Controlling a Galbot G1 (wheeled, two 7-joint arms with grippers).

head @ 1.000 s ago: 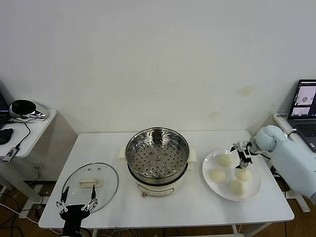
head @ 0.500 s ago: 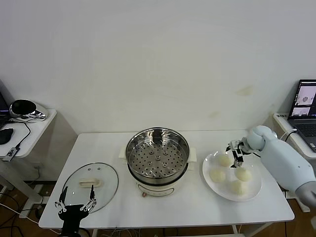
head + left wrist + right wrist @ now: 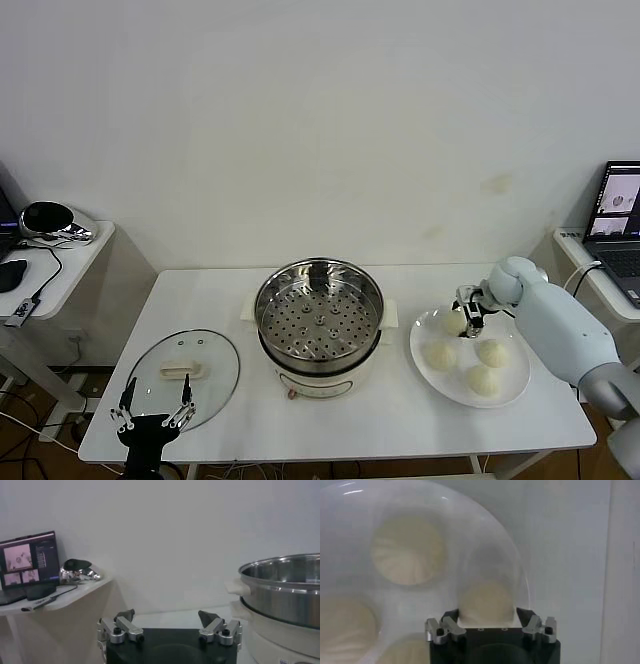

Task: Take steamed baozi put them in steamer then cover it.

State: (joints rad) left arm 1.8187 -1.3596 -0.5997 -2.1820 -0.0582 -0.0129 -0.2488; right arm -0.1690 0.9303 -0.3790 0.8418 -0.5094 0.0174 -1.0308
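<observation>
Several cream-white steamed baozi lie on a white plate [image 3: 516, 388] at the table's right. My right gripper [image 3: 466, 312] is down at the plate's back left, its fingers closing around one baozi [image 3: 455, 322]. In the right wrist view that baozi [image 3: 486, 600] fills the gap of the right gripper [image 3: 486, 616], and another baozi [image 3: 408, 551] lies beyond. The steel steamer [image 3: 318, 318] stands uncovered mid-table, its perforated tray bare. My left gripper [image 3: 155, 412] waits open at the front left edge, also seen as the left gripper [image 3: 167, 616] beside the steamer [image 3: 282, 587].
A glass lid [image 3: 183, 378] lies flat on the table left of the steamer, just behind the left gripper. A side table [image 3: 55, 265] with gear stands far left, and a laptop [image 3: 620, 205] stands far right.
My right gripper has moved left and back across the plate, from the right-hand bun to the back-left one, and is starting to close on it. The left arm has not moved.
</observation>
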